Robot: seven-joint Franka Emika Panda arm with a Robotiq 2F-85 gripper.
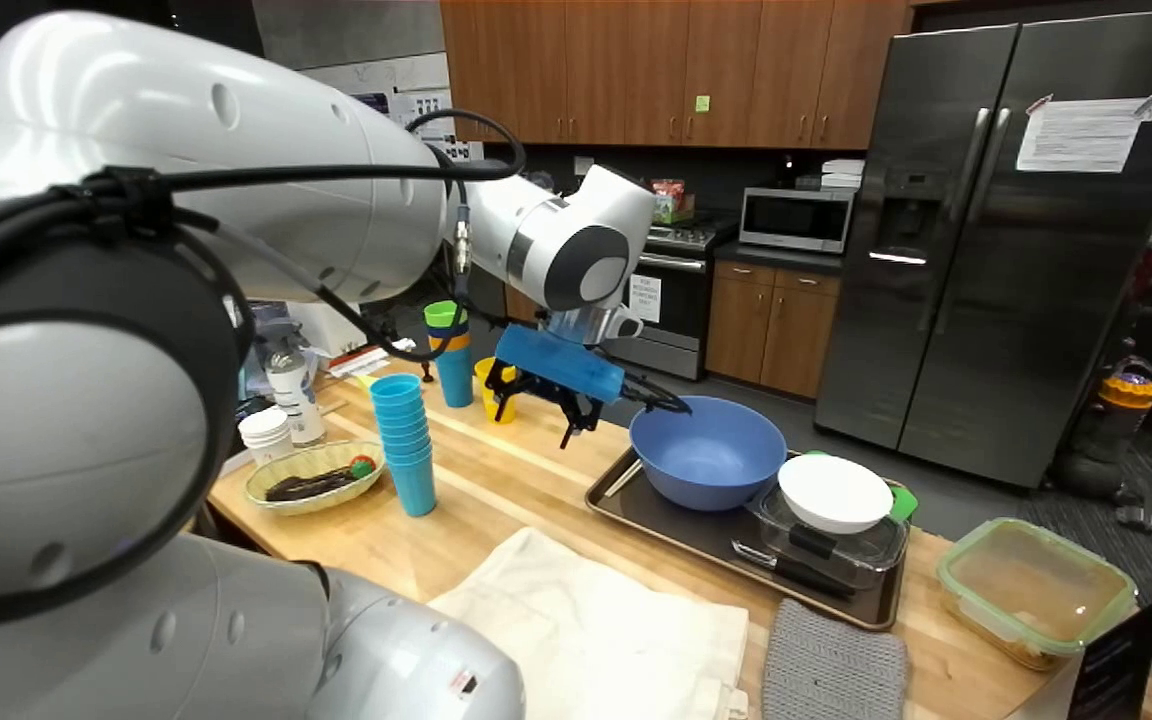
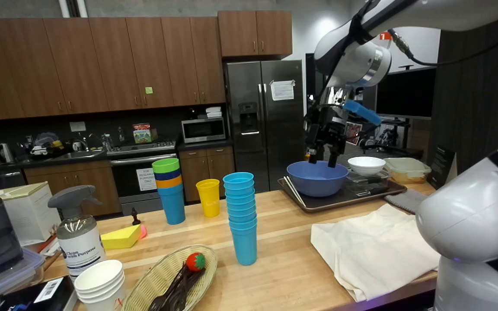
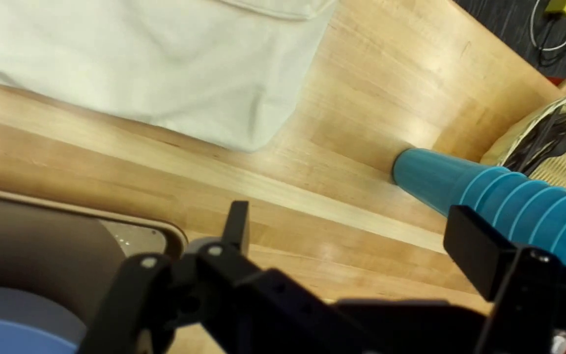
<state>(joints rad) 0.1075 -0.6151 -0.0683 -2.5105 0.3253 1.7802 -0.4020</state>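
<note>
- A pale, striped wooden tabletop [image 2: 283, 255] spans the lower frame in both exterior views, a white cloth [image 1: 596, 640] lying on it.
- Brown cabinets [image 2: 102, 65], a microwave [image 2: 204, 130] and a dark fridge [image 2: 244, 160] show behind it.
- The gripper [image 3: 354, 238] hangs above the tabletop, fingers spread wide apart, wood showing between them in the wrist view.
- About it are the stack of blue cups [image 2: 242, 218], lower centre of an exterior view, and the blue bowl [image 1: 708, 455], right of centre in an exterior view, resting on a dark tray [image 1: 671, 522]; which is nearer I cannot tell.
- The stack stands upright, long axis vertical, mouths up; in the wrist view it slants from middle right down to the right edge.
- The bowl is round, mouth facing up.
- The cups look smooth and light blue, rims ringed one above another; the bowl is a deeper, plain blue.
</note>
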